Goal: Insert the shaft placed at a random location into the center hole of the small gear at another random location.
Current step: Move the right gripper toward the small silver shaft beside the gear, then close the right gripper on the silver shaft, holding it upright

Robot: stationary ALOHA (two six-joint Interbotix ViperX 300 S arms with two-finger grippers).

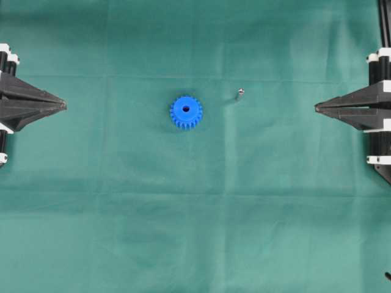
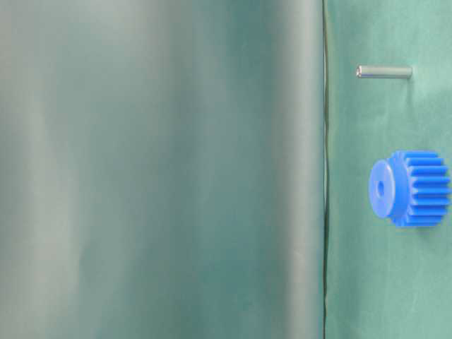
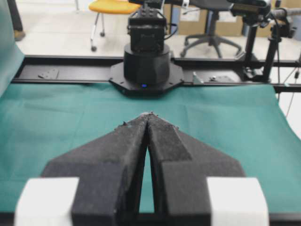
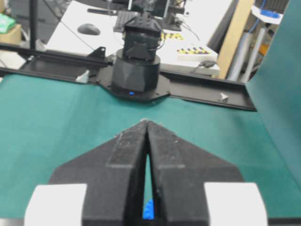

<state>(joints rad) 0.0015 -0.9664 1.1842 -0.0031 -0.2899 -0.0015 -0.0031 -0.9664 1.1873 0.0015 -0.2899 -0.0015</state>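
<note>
Both claws, left (image 3: 149, 115) and right (image 4: 146, 123), sit pinched shut and empty, the upright shaft (image 1: 240, 93) nearer the right one, more than a gear's width to the right of the gear (image 1: 186, 112).

Green cloth (image 1: 195, 232): covers the table edge to edge in the overhead view, with faint fold creases.
Green backdrop (image 2: 155, 169): blurred sheet filling the left part of the table-level view.
Black rail (image 3: 70, 70): crosses the far edge of the cloth in the left wrist view.
Yellow chair (image 3: 113, 6): at 11 o'clock in the left wrist view, on the floor beyond the rail.
Black office chair (image 3: 211, 28): at 1 o'clock there.
Computer mouse (image 4: 88, 29): at 11 o'clock in the right wrist view, on a white desk (image 4: 66, 37).
Yellow-black checkered strip (image 4: 200, 49): at 1 o'clock.
</note>
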